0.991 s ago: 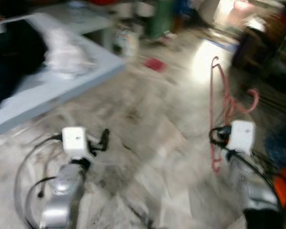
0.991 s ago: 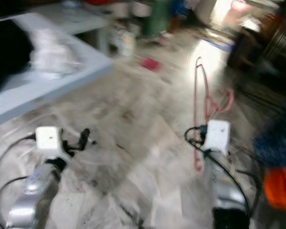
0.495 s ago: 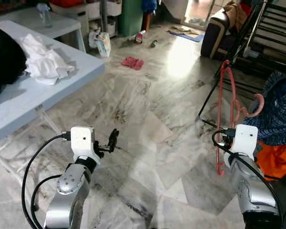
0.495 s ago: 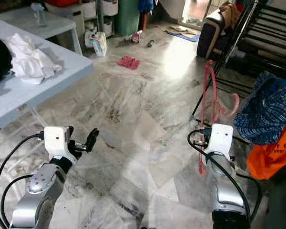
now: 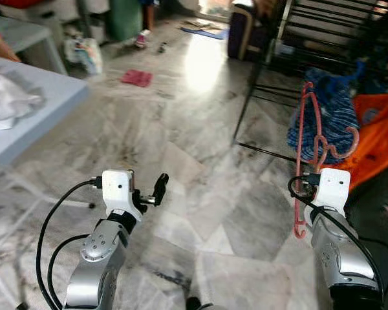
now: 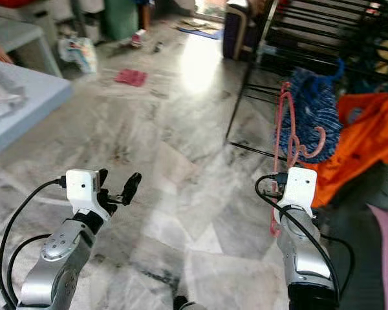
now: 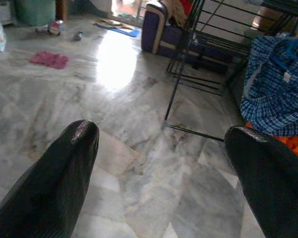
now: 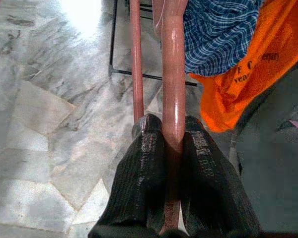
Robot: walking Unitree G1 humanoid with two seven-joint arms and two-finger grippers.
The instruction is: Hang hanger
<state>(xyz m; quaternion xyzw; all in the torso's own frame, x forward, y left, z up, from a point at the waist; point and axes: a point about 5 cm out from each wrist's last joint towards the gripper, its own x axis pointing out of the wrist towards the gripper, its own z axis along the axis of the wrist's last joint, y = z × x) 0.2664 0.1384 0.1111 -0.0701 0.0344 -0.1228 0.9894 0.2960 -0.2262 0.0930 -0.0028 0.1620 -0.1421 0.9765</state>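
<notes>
Nearest, the right end effector (image 8: 173,148) stays clamped on the pink hanger (image 5: 308,139), its two ribbed black fingers (image 8: 144,168) pinching a glossy, rounded plastic bar that stands upright above them, with the curled hook (image 5: 346,143) off to its outer side. The left end effector (image 5: 156,192) rides level with it, well apart to the left, its matte black fingers (image 7: 72,148) spread wide and carrying nothing. Since half a second ago the head view has swung right: the pale blue worktop (image 5: 32,119) with its crumpled white cloth (image 5: 10,100) now sits far off to the left, while the black wire drying rack (image 5: 297,39) lies just ahead of the right end effector. I judge the robot is on its approach to the hanging spot, with the hanger not yet hung. Under both arms the floor (image 5: 200,187) is polished grey-veined marble in irregular slabs, glaring where light strikes. Just beyond the hanger, a soft blue checked garment (image 5: 323,113) and a bright orange fabric (image 5: 378,135) drape from the rack. Farther still lie a small red rag (image 5: 137,78) and a dark sofa (image 5: 246,32).
</notes>
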